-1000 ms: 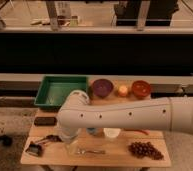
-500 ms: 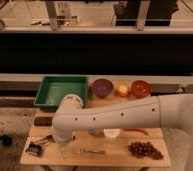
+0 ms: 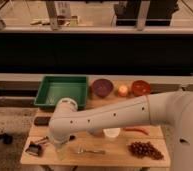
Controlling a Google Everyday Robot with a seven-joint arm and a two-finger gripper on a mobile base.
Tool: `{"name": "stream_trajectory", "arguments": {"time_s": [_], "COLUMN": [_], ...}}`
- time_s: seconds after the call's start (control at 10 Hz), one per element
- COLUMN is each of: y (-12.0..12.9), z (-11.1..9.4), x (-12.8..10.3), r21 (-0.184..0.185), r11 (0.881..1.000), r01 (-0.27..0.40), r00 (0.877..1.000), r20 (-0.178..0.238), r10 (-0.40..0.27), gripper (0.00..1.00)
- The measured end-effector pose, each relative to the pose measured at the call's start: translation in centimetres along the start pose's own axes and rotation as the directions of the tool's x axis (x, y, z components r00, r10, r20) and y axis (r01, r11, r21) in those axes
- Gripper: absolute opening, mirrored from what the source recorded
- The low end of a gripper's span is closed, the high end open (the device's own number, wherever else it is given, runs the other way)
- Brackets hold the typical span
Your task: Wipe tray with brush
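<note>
We found the gripper [image 3: 60, 151] hanging low over the front left of the table [image 3: 115, 156], its jaws spread and empty, just beside the brush [image 3: 36, 148], which lay flat on the wood near the corner. The green tray [image 3: 60, 90] sat at the back left, beyond the arm and well apart from the brush. By our reading the job had barely begun: brush not yet picked up, all the wiping left to do.

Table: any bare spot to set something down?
Tray floor is bare. Front strip between spoon and grapes is free. Crowded: front-left, where the gripper hangs beside the brush; the arm covers the middle.
</note>
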Motion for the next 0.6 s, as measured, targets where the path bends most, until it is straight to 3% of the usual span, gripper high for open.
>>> {"name": "stream_trajectory", "arguments": {"time_s": [0.3,0.6], "y": [-0.4,-1.9], "z": [0.5,0.9], "x": [-0.8,-2.0], "r21": [-0.008,-0.018], "r11": [1.0,0.999], "r01": [-0.012,-0.051], "r00": [1.0,0.999], "r20": [0.008,-0.013], "r10": [0.012,0.05], "gripper": [0.8,0.8]}}
